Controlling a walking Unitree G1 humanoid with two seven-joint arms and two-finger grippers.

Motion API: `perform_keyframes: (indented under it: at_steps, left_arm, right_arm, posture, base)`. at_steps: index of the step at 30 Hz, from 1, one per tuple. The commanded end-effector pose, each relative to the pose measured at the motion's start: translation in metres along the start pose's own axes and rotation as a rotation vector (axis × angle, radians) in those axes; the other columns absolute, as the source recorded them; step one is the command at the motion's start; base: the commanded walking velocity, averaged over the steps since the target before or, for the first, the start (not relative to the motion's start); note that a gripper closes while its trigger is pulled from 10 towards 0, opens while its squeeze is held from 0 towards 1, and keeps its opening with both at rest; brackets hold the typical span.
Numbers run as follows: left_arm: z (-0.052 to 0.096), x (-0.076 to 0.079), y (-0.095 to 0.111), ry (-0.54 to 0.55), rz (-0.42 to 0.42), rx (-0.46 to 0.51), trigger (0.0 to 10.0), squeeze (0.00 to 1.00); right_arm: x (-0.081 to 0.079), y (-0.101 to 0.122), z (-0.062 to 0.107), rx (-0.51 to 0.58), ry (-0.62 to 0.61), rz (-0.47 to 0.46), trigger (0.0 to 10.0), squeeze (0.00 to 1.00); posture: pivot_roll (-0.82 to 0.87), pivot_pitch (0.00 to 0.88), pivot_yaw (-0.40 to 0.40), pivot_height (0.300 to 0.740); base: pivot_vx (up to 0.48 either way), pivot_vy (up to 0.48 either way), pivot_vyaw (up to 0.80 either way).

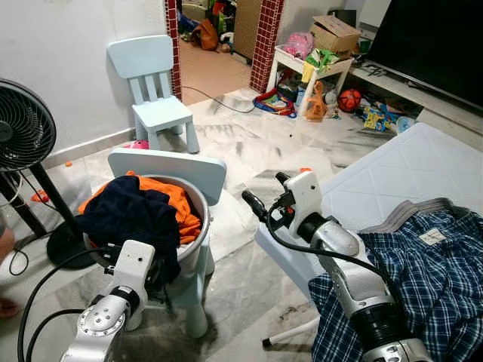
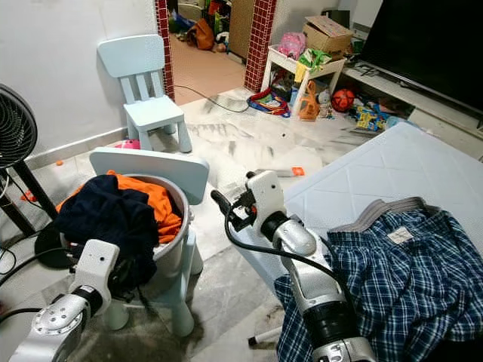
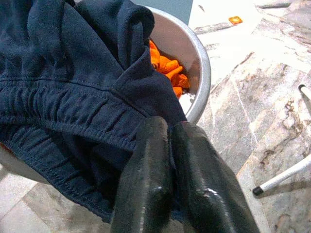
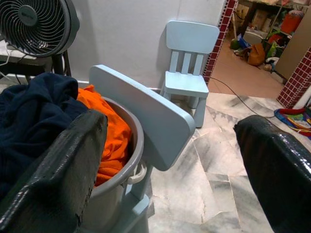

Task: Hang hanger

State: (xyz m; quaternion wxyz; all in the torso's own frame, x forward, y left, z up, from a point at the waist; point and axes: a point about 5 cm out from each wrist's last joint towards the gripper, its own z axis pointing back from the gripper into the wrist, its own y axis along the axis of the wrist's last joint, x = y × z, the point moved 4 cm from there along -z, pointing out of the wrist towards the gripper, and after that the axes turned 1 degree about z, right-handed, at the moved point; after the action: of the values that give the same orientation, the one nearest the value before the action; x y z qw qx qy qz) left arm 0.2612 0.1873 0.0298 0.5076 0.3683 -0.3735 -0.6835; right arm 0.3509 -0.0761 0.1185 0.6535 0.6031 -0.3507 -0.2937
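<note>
A black fan (image 1: 23,132) stands at the far left on the marble floor (image 1: 249,143), its cable trailing beside it. Next to it a grey basket (image 1: 198,219) sits on a pale blue child's chair (image 1: 177,170), heaped with a navy garment (image 1: 132,215) over an orange cloth (image 1: 177,207). The left pincer (image 3: 167,160) is pressed against the basket's near side with its two black fingers (image 3: 146,179) closed on the ribbed hem of the navy garment, which hangs over the rim. A second pale blue chair (image 1: 155,90) stands further back against the white wall, near a brick-tiled doorway (image 1: 266,38).

In the middle, the right pincer (image 1: 260,207) hangs in the air between the basket and the table, fingers spread wide and gripping nothing; from its wrist camera the chair back and basket lie straight ahead between the two fingers (image 4: 63,160). A black cable loops along that arm.

To the right, a white folding table (image 1: 407,170) carries a blue plaid garment (image 1: 430,279) with a grey waistband, lying just beside the right arm. A white rod with a black tip (image 1: 290,334) rests on the floor below the table edge; I cannot tell whether it is part of a hanger. Behind, a small white shelf (image 1: 313,68) holds toys and a cardboard box (image 1: 334,34), and a dark screen (image 1: 430,38) fills the far right corner.
</note>
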Motion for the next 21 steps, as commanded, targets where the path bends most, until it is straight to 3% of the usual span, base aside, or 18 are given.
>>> perform_keyframes:
  at_steps: [1, 2, 3, 4, 7, 8, 9, 10, 11, 19, 20, 21]
  left_arm:
    - [-0.001, 0.0, -0.001, -0.001, -0.003, -0.007, 1.7, 0.0]
    - [0.0, -0.002, -0.002, 0.014, -0.006, -0.004, 3.5, 0.0]
    - [0.0, -0.002, -0.002, 0.014, -0.006, -0.004, 3.5, 0.0]
    - [0.002, -0.005, -0.001, 0.035, -0.009, 0.004, 4.3, 0.0]
    - [0.005, -0.007, 0.003, 0.051, -0.035, 0.026, 4.2, 0.0]
    - [0.006, -0.002, 0.006, 0.038, -0.04, 0.031, 4.0, 0.0]
    - [0.007, 0.006, 0.01, 0.003, -0.024, 0.035, 2.2, 0.0]
    - [0.007, 0.006, 0.01, 0.003, -0.024, 0.035, 2.2, 0.0]
    - [0.008, 0.009, 0.011, -0.012, -0.016, 0.035, 0.0, 0.0]
    - [0.013, 0.019, 0.008, -0.063, -0.058, -0.017, 0.0, 0.0]
    - [0.014, 0.016, 0.007, -0.044, -0.05, -0.014, 2.6, 0.0]
    - [0.015, 0.011, 0.01, 0.002, -0.018, 0.011, 10.0, 0.44]
  right_arm:
    - [0.006, 0.002, 0.001, 0.004, -0.006, 0.019, 10.0, 0.0]
    - [0.006, 0.003, 0.001, 0.004, -0.007, 0.021, 10.0, 0.0]
    - [0.006, 0.003, 0.001, 0.004, -0.007, 0.021, 10.0, 0.0]
    - [0.007, 0.003, 0.001, 0.004, -0.007, 0.022, 10.0, 0.0]
    - [0.007, 0.003, 0.001, 0.004, -0.008, 0.024, 10.0, 0.0]
    - [0.007, 0.002, 0.001, 0.003, -0.006, 0.024, 10.0, 0.0]
    - [0.006, 0.002, 0.001, 0.003, -0.004, 0.024, 10.0, 0.0]
    - [0.006, 0.002, 0.001, 0.003, -0.004, 0.024, 10.0, 0.0]
    - [0.006, 0.002, 0.0, 0.003, -0.003, 0.024, 10.0, 0.0]
    - [0.005, 0.004, -0.002, 0.006, 0.006, 0.032, 10.0, 0.0]
    - [0.005, 0.004, -0.002, 0.006, 0.007, 0.033, 10.0, 0.0]
    - [0.005, 0.004, -0.003, 0.006, 0.008, 0.035, 10.0, 0.0]
  posture:
    - [0.03, 0.0, -0.085, 0.74]
    - [0.03, 0.0, -0.086, 0.74]
    - [0.03, 0.0, -0.086, 0.74]
    - [0.03, 0.0, -0.086, 0.74]
    - [0.03, 0.0, -0.085, 0.74]
    - [0.04, 0.0, -0.088, 0.74]
    - [0.04, 0.0, -0.091, 0.74]
    - [0.04, 0.0, -0.091, 0.74]
    - [0.04, 0.0, -0.091, 0.74]
    - [0.04, 0.0, -0.096, 0.74]
    - [0.04, 0.0, -0.096, 0.74]
    - [0.04, 0.0, -0.096, 0.74]
  base:
    - [0.0, 0.0, 0.0]
    - [0.0, 0.0, 0.0]
    - [0.0, 0.0, 0.0]
    - [0.0, 0.0, 0.0]
    - [0.0, 0.0, 0.0]
    - [0.0, 0.0, 0.0]
    - [0.0, 0.0, 0.0]
    - [0.0, 0.0, 0.0]
    - [0.0, 0.0, 0.0]
    - [0.0, 0.0, 0.0]
    - [0.0, 0.0, 0.0]
    - [0.0, 0.0, 0.0]
